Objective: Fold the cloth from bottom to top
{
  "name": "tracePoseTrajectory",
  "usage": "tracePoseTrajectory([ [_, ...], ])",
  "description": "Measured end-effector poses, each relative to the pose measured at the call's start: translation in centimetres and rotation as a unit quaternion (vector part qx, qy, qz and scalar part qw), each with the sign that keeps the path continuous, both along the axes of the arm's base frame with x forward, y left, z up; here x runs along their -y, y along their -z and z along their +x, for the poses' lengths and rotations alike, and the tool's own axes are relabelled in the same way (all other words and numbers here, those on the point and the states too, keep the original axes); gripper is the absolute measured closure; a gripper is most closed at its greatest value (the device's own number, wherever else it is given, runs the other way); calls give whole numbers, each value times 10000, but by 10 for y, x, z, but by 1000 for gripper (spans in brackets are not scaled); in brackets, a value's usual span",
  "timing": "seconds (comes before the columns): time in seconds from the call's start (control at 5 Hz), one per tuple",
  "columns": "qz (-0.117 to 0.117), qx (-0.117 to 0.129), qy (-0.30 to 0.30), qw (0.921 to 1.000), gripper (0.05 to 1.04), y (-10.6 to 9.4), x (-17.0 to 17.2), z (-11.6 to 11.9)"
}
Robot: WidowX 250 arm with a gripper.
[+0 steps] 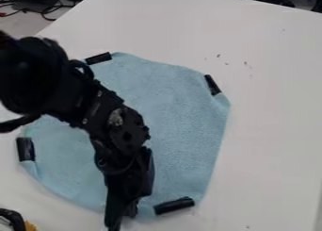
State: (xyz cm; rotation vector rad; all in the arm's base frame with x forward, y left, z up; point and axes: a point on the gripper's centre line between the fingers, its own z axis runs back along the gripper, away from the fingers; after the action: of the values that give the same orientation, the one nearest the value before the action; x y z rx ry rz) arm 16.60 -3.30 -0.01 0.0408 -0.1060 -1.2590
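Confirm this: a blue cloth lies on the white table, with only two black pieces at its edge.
Wrong count: the camera view shows four black pieces at the edge, not two. The blue cloth does lie on the white table.

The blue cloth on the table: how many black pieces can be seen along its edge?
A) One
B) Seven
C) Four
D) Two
C: black pieces show at the upper left, upper right, left and bottom of the blue cloth.
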Motion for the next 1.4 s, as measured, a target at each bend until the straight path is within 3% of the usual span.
tracePoseTrajectory([
  [0.2,145,-151,-11,9998,996,-4,-4,-1],
  [0.6,292,60,-199,9994,1026,-51,-10,24],
  [0.8,156,79,-596,9981,1028,-80,-17,46],
  [1.0,36,396,-944,9947,1029,-88,-35,77],
  [1.2,66,704,-924,9932,1029,-95,-47,108],
  [1.4,349,654,-1292,9888,1029,-99,-63,154],
])
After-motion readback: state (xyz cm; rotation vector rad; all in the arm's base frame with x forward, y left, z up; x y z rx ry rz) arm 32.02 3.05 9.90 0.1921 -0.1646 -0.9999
